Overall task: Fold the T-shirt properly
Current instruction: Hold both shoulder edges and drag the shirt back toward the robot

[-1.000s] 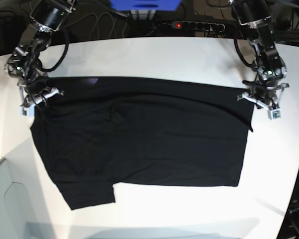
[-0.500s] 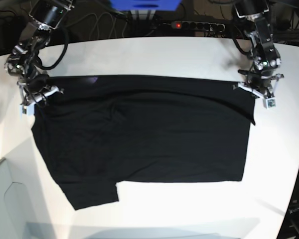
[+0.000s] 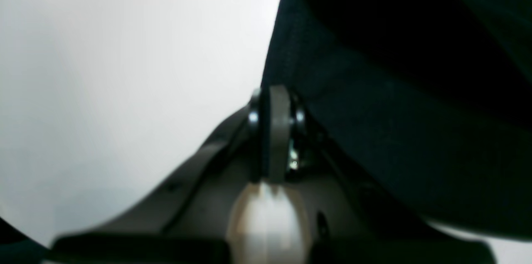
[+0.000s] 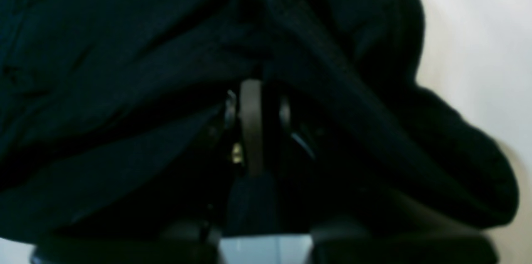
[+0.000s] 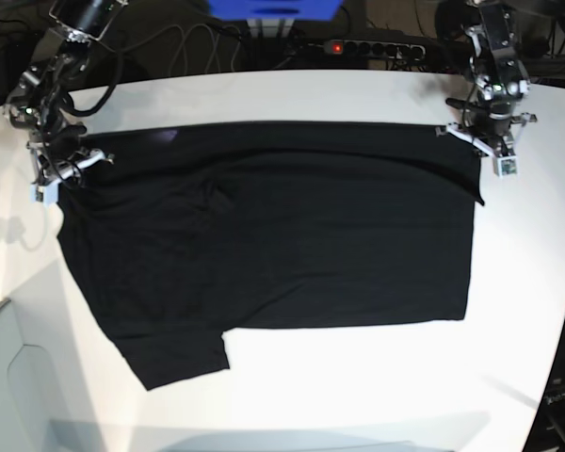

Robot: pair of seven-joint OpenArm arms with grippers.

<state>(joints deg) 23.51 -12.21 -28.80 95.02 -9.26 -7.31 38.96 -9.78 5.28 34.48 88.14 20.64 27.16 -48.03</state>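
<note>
Gripping the shirt (image 5: 264, 235) by its two far corners, our left gripper (image 5: 487, 151) and right gripper (image 5: 61, 168) are clamped on cloth (keeping it taut), raised above the table (image 5: 358, 395).

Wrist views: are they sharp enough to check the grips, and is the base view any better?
Left wrist: soft focus, T-shirt edge readable beside the shut left end effector. Right wrist: blurred and dark, cloth swamps the right end effector. Base: sharper, curved table edges, glare patch.
</note>
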